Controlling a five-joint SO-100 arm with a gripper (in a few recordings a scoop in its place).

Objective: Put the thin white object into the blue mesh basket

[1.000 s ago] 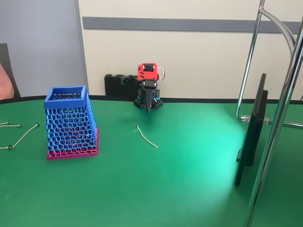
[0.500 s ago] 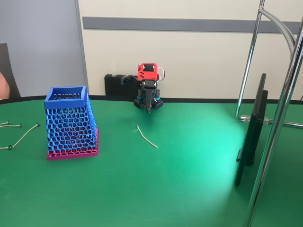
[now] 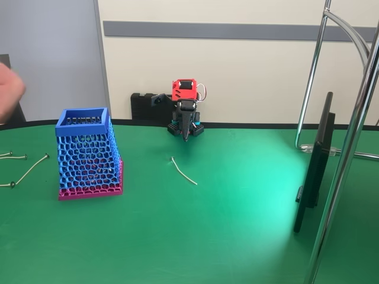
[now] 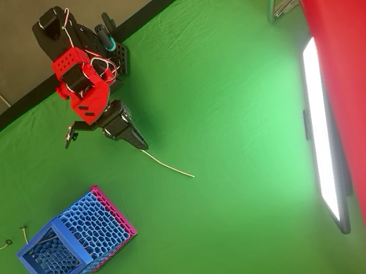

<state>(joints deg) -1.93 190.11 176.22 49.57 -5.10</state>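
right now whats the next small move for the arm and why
Probably lower the end effector forward onto the thin white object. It lies loose on the green table, apart from the blue mesh basket, ungrasped; the tip hangs just behind its near end.

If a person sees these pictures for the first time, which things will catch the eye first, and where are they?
The blue mesh basket with its pink base stands out at the left of the green table in the fixed view. The red-and-black arm sits folded at the far edge, its gripper pointing down. Between them the thin white object lies alone on the cloth.
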